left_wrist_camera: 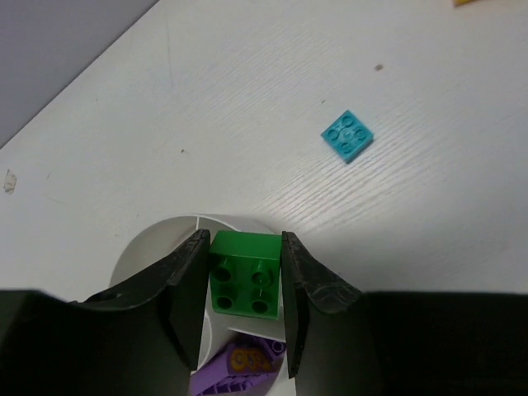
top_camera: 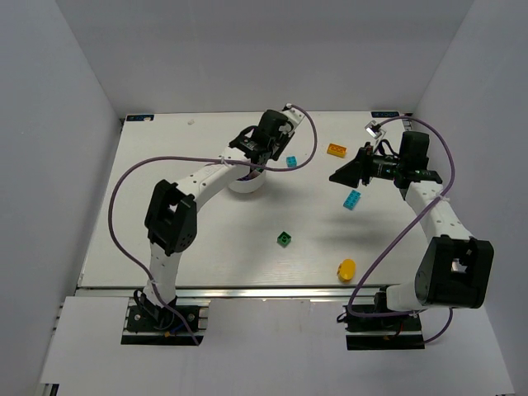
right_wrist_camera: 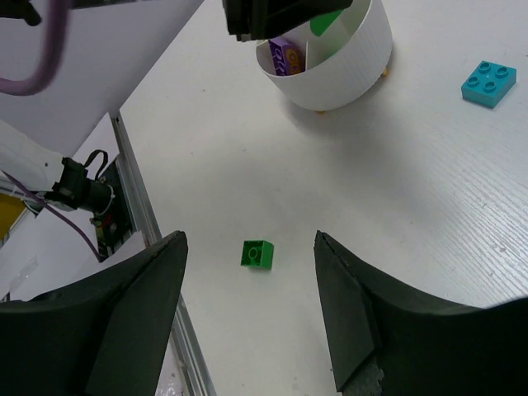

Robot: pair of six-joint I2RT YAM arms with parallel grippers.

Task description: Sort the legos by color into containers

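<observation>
- The white dish point(left_wrist_camera: 153, 243) sits right under the left gripper point(left_wrist_camera: 243, 247), with a purple brick point(left_wrist_camera: 239, 367) in it.
- Left gripper is clamped on a bright green brick point(left_wrist_camera: 242, 282), held over the dish.
- Right gripper point(right_wrist_camera: 249, 239) hangs spread wide and grips nothing. A dark green brick point(right_wrist_camera: 256, 254) lies below the gap.
- A cyan brick point(left_wrist_camera: 347, 134) lies out ahead of the left gripper.

The black two-finger left gripper point(left_wrist_camera: 244, 285) clamps a bright green studded plastic brick point(left_wrist_camera: 244, 282) above the round white divided dish point(left_wrist_camera: 157, 243); a small cyan square brick point(left_wrist_camera: 346, 134) lies well apart.
</observation>
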